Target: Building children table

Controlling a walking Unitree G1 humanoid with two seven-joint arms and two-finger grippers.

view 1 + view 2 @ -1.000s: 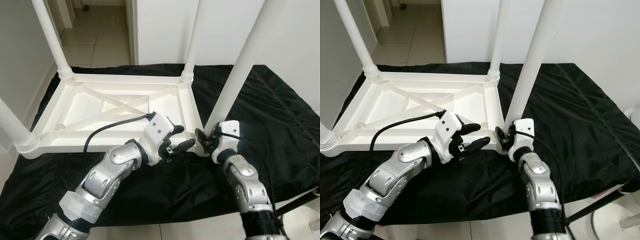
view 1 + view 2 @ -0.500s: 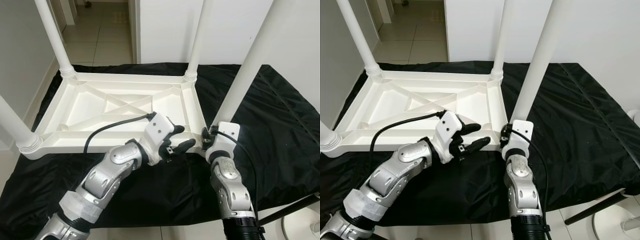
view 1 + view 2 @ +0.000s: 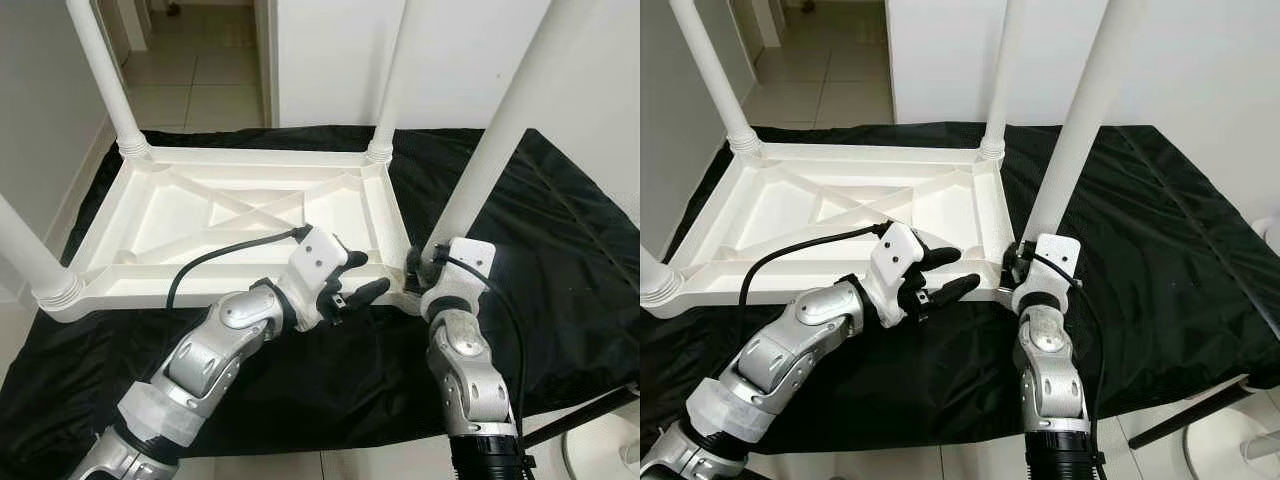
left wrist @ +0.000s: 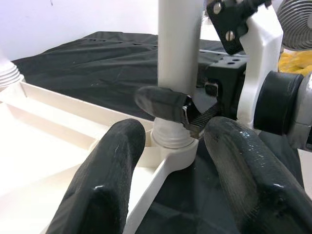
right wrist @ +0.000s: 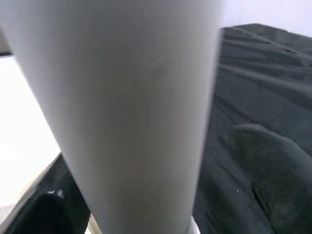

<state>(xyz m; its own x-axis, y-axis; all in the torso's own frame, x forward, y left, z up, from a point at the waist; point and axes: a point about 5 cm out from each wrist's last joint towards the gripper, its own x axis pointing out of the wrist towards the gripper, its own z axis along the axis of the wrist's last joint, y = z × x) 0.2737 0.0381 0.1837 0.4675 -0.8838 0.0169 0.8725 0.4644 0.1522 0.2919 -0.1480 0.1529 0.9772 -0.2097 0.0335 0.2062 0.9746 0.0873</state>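
My right gripper (image 3: 418, 272) stands open around the base of the near-right leg (image 3: 500, 130) to seat it in the upturned white table (image 3: 240, 215), which lies on the black cloth (image 3: 540, 250). My left gripper (image 3: 355, 278), fingers spread, hovers at the table's near rim, steadying nothing. Since a second ago my right forearm has swung upright.

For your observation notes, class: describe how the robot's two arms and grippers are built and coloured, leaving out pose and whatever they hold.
Both arms are jointed silver metal segments with black ribbed sleeves near the base. The left gripper has a white housing, two long rounded glossy black fingers, and a black cable looping back along the arm. The right gripper has a white block housing, black finger mounts with visible screws, and its own black cable.
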